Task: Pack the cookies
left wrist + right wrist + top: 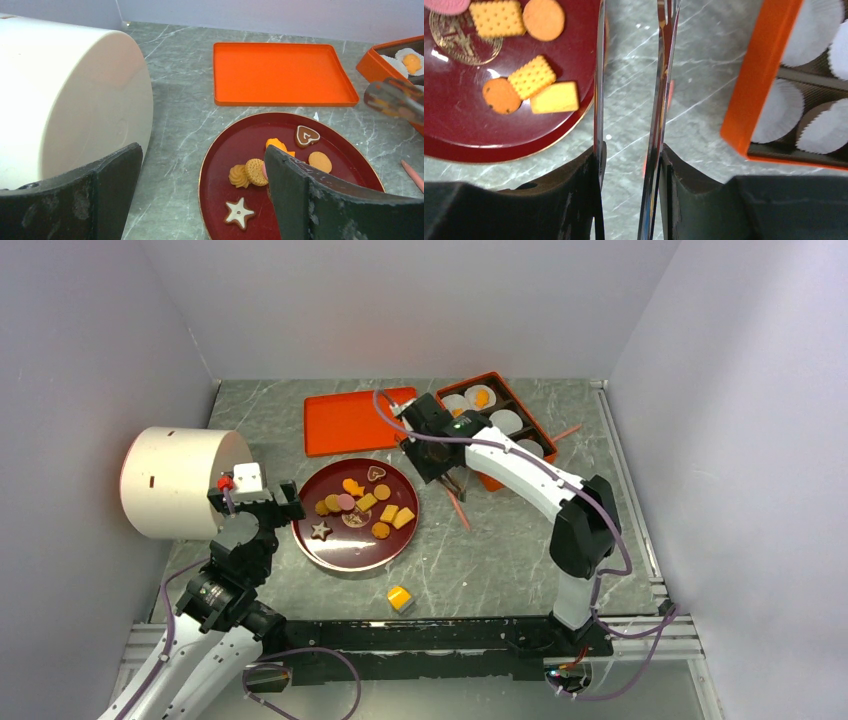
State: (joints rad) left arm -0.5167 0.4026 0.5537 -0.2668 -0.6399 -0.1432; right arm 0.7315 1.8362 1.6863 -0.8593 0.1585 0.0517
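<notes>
Several cookies point(360, 502), orange, yellow, brown and pink, lie on a dark red plate point(345, 562). A star point(239, 212), a heart point(306, 135) and round ones show in the left wrist view. Two orange cookies sit in paper cups of the orange box point(525, 480). My right gripper point(440, 455) is shut on metal tongs point(599, 75), whose blades stand apart, over the table between plate point(499, 145) and box point(744, 115). My left gripper point(255, 502) is open and empty at the plate's left edge point(201, 150).
An orange flat tray point(350, 422) lies behind the plate. A big white cylinder point(180, 480) lies on its side at the left. A yellow-orange cube point(399, 597) sits near the front. Thin pink sticks point(457, 508) lie right of the plate. Walls enclose the table.
</notes>
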